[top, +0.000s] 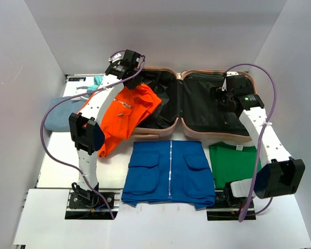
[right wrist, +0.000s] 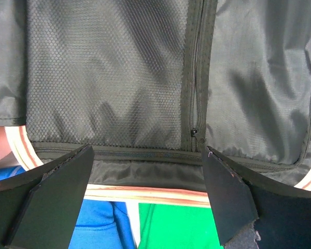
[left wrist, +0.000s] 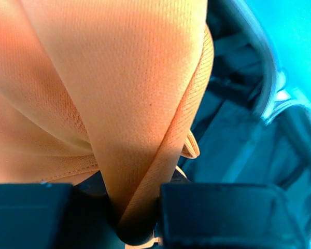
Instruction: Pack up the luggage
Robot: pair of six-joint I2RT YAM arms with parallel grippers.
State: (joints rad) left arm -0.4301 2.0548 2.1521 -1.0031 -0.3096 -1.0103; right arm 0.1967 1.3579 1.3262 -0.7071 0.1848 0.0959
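Observation:
The luggage [top: 217,137], a pale pink clamshell with black lining, lies open at the back of the table. An orange garment [top: 127,111] hangs from my left gripper [top: 129,78] above the case's left half and trails over its left rim onto the table. The left wrist view shows that orange cloth [left wrist: 119,93] pinched between the dark fingers [left wrist: 223,218] of the left gripper [left wrist: 137,218]. My right gripper [top: 223,96] hovers over the right half, open and empty. Seen from the right wrist, the right gripper [right wrist: 147,192] frames the mesh lining [right wrist: 109,78].
A folded blue garment [top: 168,171] lies in front of the case, with a green one [top: 233,163] to its right. A light blue garment [top: 59,116] and a teal item [top: 96,80] sit at the left. White walls enclose the table.

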